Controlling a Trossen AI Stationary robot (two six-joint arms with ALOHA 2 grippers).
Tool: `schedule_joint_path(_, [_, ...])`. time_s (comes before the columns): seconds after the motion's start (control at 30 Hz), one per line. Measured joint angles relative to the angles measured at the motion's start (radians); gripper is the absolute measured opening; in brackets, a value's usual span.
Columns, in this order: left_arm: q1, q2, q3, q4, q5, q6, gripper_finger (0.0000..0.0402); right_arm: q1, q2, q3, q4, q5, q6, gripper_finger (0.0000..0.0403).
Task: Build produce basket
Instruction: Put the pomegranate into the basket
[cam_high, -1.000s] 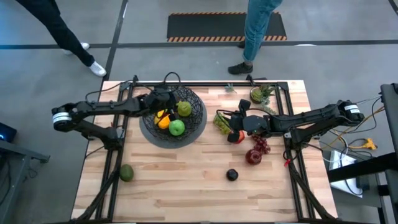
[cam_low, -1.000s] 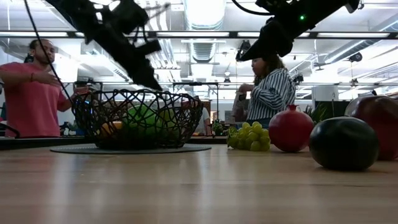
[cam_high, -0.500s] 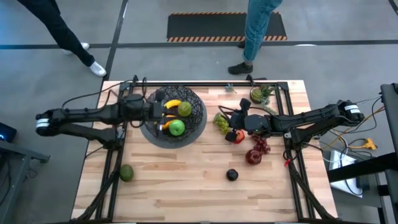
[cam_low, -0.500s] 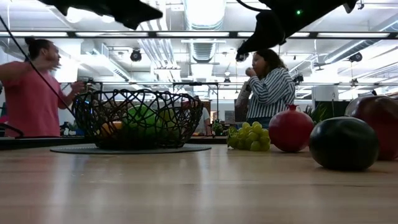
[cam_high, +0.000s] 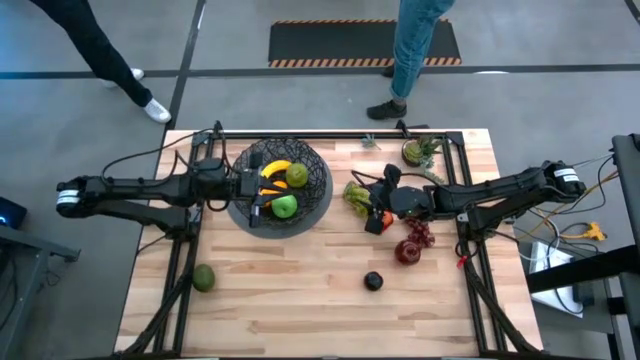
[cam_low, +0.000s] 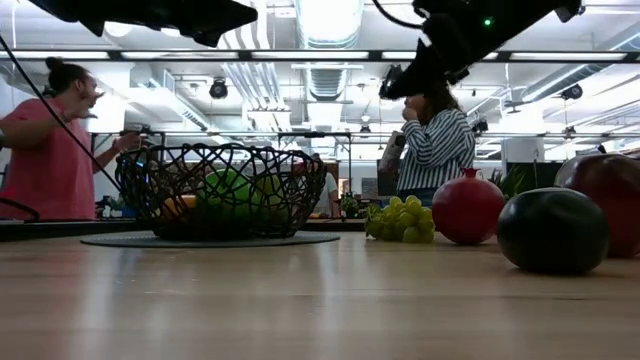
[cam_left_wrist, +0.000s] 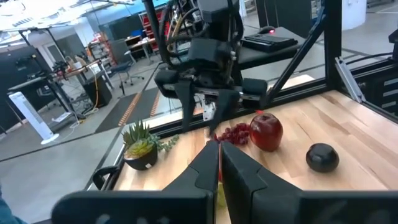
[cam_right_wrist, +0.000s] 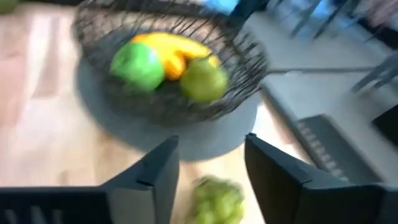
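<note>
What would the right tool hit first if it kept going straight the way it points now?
Either the green grapes or the basket, which lies ahead of the open right tool, beyond the grapes. The tool is well above the table, so it may pass over the grapes, but whether it would is unclear.

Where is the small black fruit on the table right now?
In the high view, the small black fruit lies on the table's right half, near the front edge, just below the red pomegranate.

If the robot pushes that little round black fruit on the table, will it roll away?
Probably yes. The black fruit looks round and smooth and sits alone on the flat wooden table, with nothing beside it to stop it. Its surface looks shiny in the low view, so it may also slip between the fingers of a gripper.
</note>
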Motion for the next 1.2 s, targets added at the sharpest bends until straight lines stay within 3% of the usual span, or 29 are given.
schedule_joint_path(0.13, [0.000,0.000,0.000,0.000,0.000,0.000,0.0000,0.001,0.000,0.023,-0.109,-0.077,0.103,0.0222])
schedule_joint_path(0.4, [0.000,0.000,0.000,0.001,0.000,0.000,0.0000,0.008,0.000,0.043,-0.369,-0.068,0.277,0.0350])
schedule_joint_path(0.5, [0.000,0.000,0.000,0.001,0.000,0.001,0.0000,0.027,0.000,0.043,-0.461,-0.134,0.315,0.0378])
schedule_joint_path(0.63, [0.001,0.001,0.000,0.001,0.000,0.001,0.0000,0.067,0.000,0.043,-0.528,-0.180,0.389,0.0384])
schedule_joint_path(0.93, [0.000,0.002,0.000,0.003,-0.001,0.001,0.0000,0.127,0.000,-0.017,-0.543,-0.034,0.444,0.0384])
schedule_joint_path(1.2, [0.000,0.002,0.000,0.007,-0.002,0.001,0.0000,0.128,0.000,-0.121,-0.380,-0.033,0.420,0.0384])
